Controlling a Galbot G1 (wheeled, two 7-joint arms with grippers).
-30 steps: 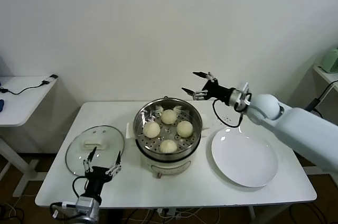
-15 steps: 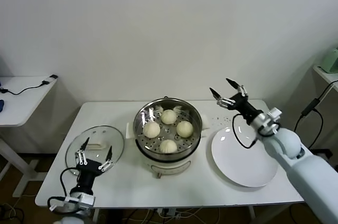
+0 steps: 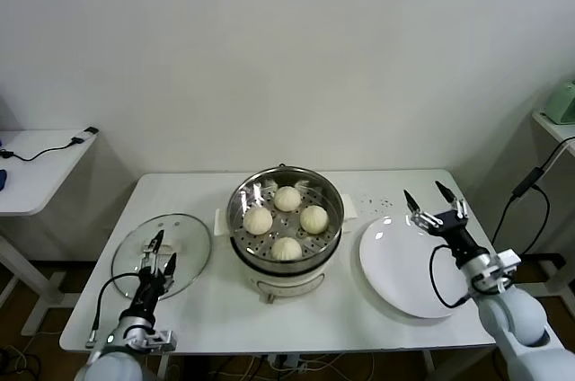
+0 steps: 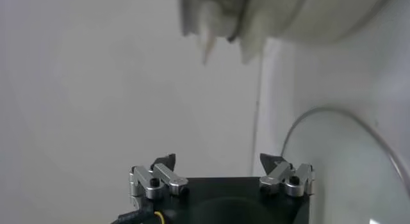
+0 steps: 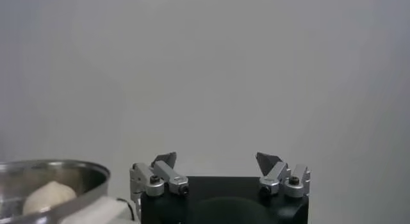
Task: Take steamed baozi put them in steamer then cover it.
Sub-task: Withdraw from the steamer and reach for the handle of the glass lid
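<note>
Four steamed baozi (image 3: 287, 221) were already seated in the steamer (image 3: 286, 229), which was left uncovered.

All four buns were seen on the perforated tray at the centre of the white table (image 3: 377, 327), so loading was judged finished and only covering remained. The cover (image 3: 162, 252) was lying flat on the table, left of the steamer. The left gripper (image 3: 156, 253) was held over the cover, fingers parted and empty. The right gripper (image 3: 435, 211) was poised wide open and empty above the far rim of the bare white plate (image 3: 415, 270) on the right.
</note>
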